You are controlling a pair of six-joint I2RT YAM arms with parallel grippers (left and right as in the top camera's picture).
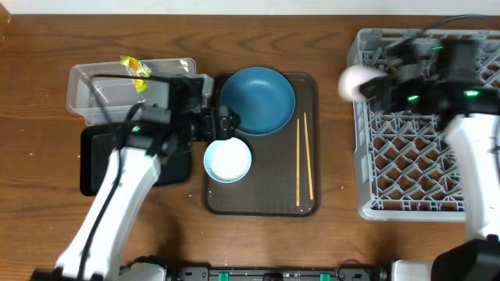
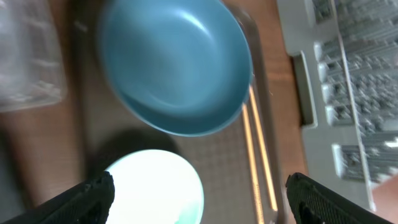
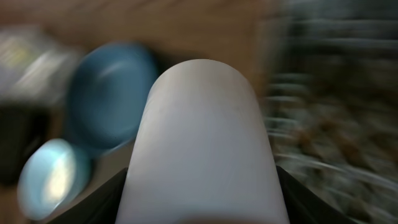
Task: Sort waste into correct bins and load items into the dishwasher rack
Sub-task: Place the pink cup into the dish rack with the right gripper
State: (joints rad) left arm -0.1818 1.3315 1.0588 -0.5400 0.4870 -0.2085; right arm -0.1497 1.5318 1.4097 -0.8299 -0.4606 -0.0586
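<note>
My right gripper is shut on a pale pink cup, held at the left edge of the grey dishwasher rack. The cup fills the right wrist view. My left gripper is open and empty over the brown serving tray, between the blue plate and the light-blue bowl. The left wrist view shows the plate, the bowl and the chopsticks. The snack wrapper lies in the clear tub. Tissue and green cup are out of view.
The black tray lies in front of the clear tub, partly under my left arm. The chopsticks lie along the right side of the serving tray. Bare wooden table lies between the serving tray and the rack.
</note>
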